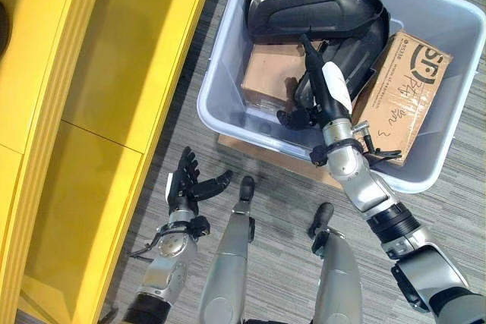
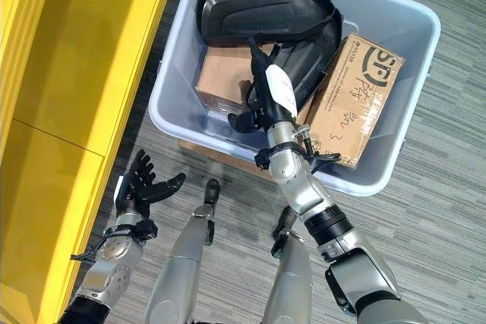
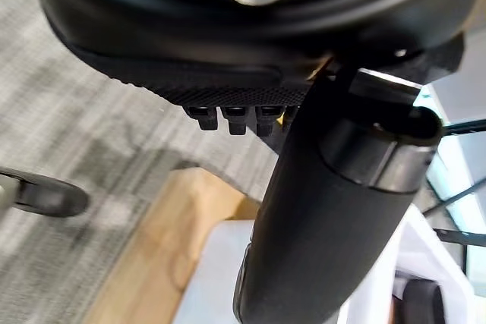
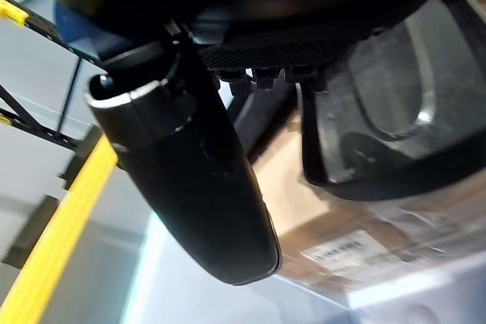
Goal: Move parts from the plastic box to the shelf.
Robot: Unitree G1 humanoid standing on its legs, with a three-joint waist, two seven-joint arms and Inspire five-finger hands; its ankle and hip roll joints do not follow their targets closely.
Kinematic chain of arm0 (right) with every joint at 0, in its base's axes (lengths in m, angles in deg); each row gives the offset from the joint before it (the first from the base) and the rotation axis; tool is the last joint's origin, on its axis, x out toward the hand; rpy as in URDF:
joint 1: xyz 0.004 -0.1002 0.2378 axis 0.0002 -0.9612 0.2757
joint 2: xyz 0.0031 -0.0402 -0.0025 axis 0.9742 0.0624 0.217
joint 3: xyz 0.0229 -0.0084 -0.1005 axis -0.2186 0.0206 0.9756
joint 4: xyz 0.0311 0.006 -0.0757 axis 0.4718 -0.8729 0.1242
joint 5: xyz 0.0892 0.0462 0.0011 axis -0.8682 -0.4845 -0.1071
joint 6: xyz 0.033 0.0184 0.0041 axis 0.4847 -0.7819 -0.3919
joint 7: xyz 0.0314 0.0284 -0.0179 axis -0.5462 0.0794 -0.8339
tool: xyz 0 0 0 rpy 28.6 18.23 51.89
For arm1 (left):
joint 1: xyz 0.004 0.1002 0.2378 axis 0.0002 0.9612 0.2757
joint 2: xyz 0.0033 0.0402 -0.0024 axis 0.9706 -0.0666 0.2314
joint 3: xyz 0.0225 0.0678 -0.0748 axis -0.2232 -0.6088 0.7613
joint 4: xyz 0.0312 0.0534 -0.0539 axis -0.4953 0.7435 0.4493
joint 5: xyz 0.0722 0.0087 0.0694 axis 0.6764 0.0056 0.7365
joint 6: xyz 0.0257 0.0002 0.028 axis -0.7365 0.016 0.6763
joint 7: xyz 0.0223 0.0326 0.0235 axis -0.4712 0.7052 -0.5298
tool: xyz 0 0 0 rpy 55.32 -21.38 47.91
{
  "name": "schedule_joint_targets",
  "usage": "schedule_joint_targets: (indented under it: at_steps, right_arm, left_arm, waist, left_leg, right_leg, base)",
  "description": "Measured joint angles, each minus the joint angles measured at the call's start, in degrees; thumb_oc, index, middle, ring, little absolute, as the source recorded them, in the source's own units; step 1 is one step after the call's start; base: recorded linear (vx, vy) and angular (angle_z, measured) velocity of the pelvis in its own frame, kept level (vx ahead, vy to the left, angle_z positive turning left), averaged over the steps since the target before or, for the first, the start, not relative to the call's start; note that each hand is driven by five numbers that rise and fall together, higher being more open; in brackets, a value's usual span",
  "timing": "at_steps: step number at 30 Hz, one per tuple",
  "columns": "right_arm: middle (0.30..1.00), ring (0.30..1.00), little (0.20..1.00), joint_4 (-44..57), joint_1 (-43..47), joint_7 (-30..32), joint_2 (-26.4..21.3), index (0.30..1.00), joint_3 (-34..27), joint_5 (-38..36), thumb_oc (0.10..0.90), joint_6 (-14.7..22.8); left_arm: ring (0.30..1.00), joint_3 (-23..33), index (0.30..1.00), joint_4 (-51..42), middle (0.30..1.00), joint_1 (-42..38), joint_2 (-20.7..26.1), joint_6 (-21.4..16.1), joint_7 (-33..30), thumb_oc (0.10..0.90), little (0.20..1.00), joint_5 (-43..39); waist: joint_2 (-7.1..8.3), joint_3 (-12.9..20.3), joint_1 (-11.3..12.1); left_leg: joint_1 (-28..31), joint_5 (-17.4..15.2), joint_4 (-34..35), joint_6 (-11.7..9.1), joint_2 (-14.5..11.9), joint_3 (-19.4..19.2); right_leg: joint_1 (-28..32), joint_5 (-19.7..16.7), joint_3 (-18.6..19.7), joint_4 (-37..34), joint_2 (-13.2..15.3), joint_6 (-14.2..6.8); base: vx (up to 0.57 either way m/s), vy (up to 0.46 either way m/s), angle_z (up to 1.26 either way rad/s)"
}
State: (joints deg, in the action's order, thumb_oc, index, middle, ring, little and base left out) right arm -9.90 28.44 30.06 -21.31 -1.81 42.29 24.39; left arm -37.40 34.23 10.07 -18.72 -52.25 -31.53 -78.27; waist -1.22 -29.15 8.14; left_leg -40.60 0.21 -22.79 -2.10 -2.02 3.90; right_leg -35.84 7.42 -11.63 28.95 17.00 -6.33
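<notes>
Nearest the head camera, the left hand [image 1: 184,184] hangs over the grey carpet [image 1: 175,123] beside the yellow shelf [image 1: 91,73], its fingers spread straight and holding nothing. Further out, the right hand [image 2: 262,108] reaches down into the plastic box [image 2: 182,134], its dark fingers [image 2: 241,119] spread among the black parts and gripping none. Inside the box, a large black moulded part [image 1: 315,9] lies across the far side, tilted over a brown carton [image 1: 269,73] on the box floor. Against the right wall leans a second cardboard carton [image 1: 402,92] with handwriting on it. Under the box's near edge a flat piece of brown board [image 1: 258,155] shows on the carpet. Yellow shelf surfaces run along the robot's left.
</notes>
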Motion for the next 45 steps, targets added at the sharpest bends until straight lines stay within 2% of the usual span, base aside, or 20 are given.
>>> schedule_joint_targets:
  at_steps: [9,14,27,45]
  right_arm:
    - [1.000,1.000,1.000,-0.04,-0.14,0.23,0.01,1.000,-0.02,2.69,0.900,-0.65]
    - [1.000,1.000,1.000,-0.03,-0.72,0.25,-0.05,1.000,-0.09,4.06,0.900,-0.75]
    - [1.000,1.000,1.000,-0.04,-0.72,2.00,-1.70,1.000,-2.17,12.40,0.900,-2.52]
    - [1.000,1.000,1.000,-0.17,0.08,3.04,-2.05,1.000,-2.11,15.11,0.900,-3.24]
  left_arm:
    - [1.000,-0.04,1.000,-0.04,1.000,-0.10,0.00,-0.02,-0.13,0.900,1.000,0.00]
    - [1.000,-0.09,1.000,-0.06,1.000,-0.25,0.01,-0.02,-0.91,0.900,1.000,0.01]
    - [1.000,-0.68,1.000,-0.11,1.000,-1.46,0.01,-0.05,-1.09,0.900,1.000,0.03]
    - [1.000,-1.10,1.000,-0.26,1.000,-1.97,0.02,-0.15,-1.16,0.900,1.000,0.04]
  waist:
    - [0.34,-0.20,-0.19]
    - [0.40,-0.23,-1.15]
    - [0.47,-0.27,-1.78]
    - [0.96,-0.54,-1.93]
  left_leg:
    - [-1.52,-0.05,-0.85,0.09,0.18,-0.06]
    - [-2.27,-0.12,-1.02,0.20,0.19,-0.12]
    - [-3.24,-0.20,-1.01,0.33,0.13,-0.46]
    - [-5.34,-0.27,-1.01,0.44,0.11,-0.63]
  right_leg:
    - [-1.59,0.06,0.22,0.86,0.24,0.07]
    - [-2.27,0.07,0.25,0.88,0.27,0.09]
    - [-3.56,0.03,0.59,0.83,0.25,0.10]
    - [-5.67,-0.35,0.94,0.61,0.08,-0.35]
  base:
    - [0.00,0.000,0.00]
    - [0.00,0.000,0.00]
    - [0.00,0.000,0.00]
    - [0.00,0.000,0.00]
